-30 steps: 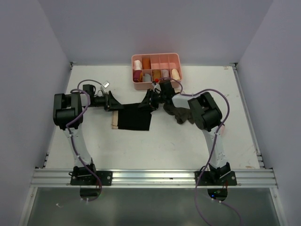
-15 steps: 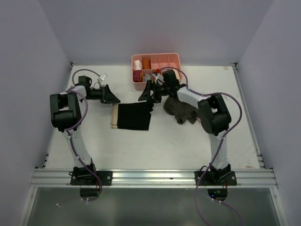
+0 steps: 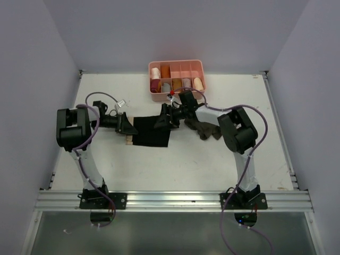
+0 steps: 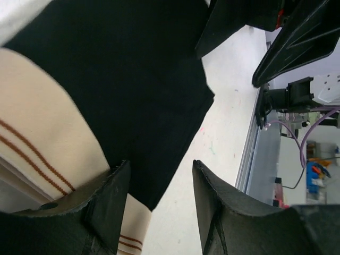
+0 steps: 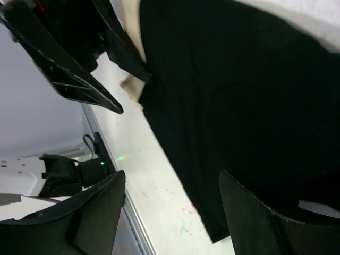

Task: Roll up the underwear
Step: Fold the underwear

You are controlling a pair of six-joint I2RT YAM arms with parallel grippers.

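The black underwear (image 3: 151,133) lies flat on the white table, its beige waistband (image 3: 129,139) at the left edge. My left gripper (image 3: 129,126) is open at the underwear's left edge; in the left wrist view (image 4: 158,207) its fingers straddle the waistband (image 4: 37,138) and black cloth (image 4: 127,79). My right gripper (image 3: 159,121) is open over the underwear's top right corner; in the right wrist view (image 5: 172,212) the black cloth (image 5: 239,90) fills the space above its spread fingers. Neither holds anything.
A pink divided tray (image 3: 176,79) with rolled garments stands at the back centre. An olive-brown garment (image 3: 204,128) lies crumpled right of the underwear, beside the right arm. The table's metal rail (image 3: 170,201) runs along the near edge.
The left gripper has moved a little toward the near side, at the underwear's left edge. The right gripper has risen and stayed over the underwear's top right corner.
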